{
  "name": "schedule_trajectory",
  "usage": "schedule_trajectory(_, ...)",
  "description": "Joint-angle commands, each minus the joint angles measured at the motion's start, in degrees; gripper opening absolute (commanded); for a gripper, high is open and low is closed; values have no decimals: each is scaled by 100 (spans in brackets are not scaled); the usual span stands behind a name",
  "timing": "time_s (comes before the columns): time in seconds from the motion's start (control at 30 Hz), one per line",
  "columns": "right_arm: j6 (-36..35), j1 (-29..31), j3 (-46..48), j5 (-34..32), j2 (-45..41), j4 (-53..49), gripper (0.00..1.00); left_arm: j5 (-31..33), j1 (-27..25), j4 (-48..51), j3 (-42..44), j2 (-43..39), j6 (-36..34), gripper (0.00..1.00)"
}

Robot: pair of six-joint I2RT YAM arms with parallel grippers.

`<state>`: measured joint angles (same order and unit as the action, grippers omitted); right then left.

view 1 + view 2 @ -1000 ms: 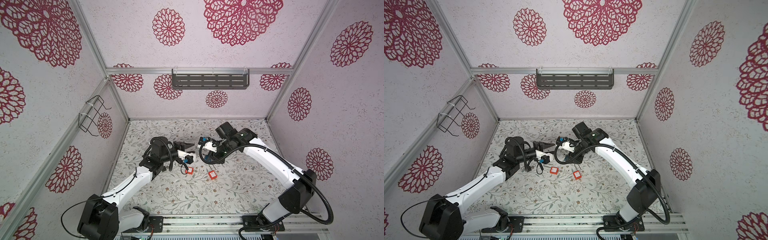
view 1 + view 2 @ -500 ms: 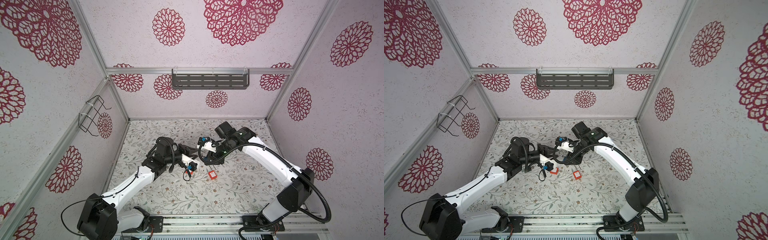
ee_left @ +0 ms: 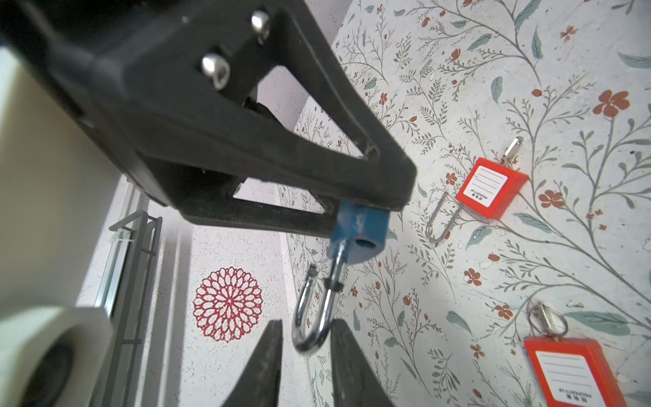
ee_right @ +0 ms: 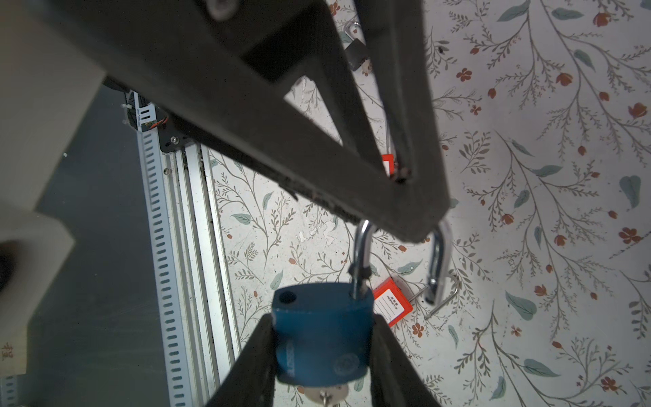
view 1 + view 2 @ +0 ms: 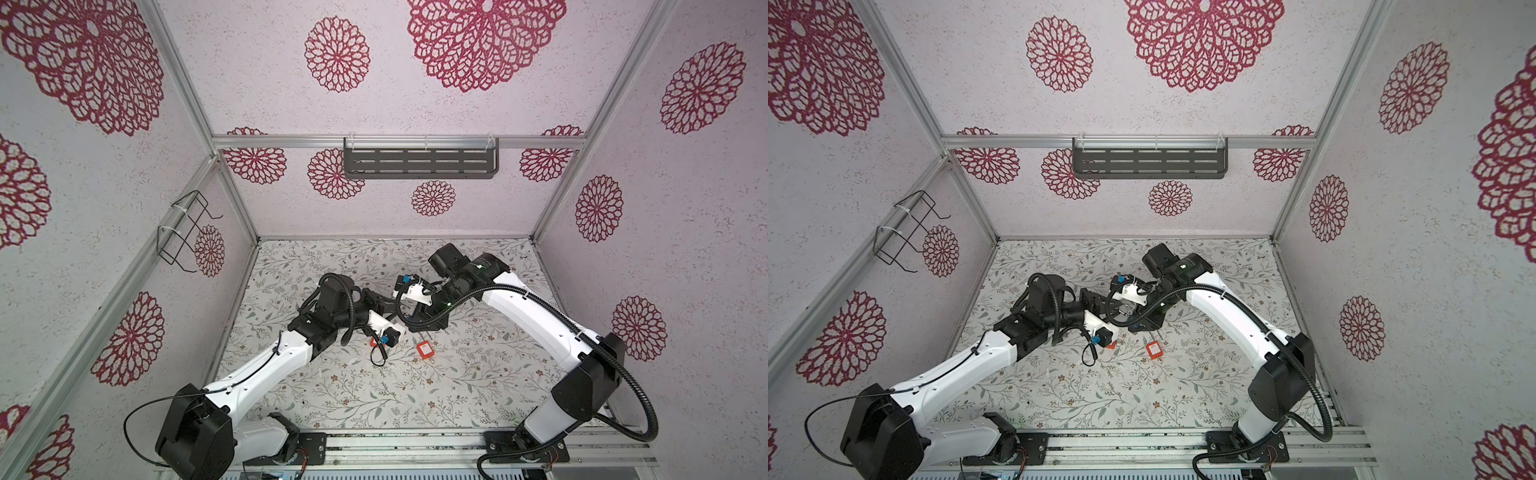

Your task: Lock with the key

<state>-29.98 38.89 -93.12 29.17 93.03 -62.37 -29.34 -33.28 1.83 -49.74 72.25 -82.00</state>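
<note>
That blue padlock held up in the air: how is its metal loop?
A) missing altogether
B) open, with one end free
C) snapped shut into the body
B: in the right wrist view, one end of the shackle hangs clear of the blue padlock body.

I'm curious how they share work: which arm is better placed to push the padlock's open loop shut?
Probably the left: the left gripper straddles the shackle, while the right gripper holds the blue padlock.
</note>
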Motion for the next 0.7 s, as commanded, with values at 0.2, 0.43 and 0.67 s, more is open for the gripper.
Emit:
schedule_trajectory(0.2, 5, -13, -284, 265, -5, -109, 26, 102, -132, 339, -208, 123, -241, 18)
schedule_trajectory(0.43, -16, -18, -294, 268, 11, -91, 27, 318, -239, 701, -289, 123, -273, 6)
schedule_trajectory(0.67, -130, -22, -323, 94, -47, -76, 52, 494, -310, 1281, -592, 149, 230, 0)
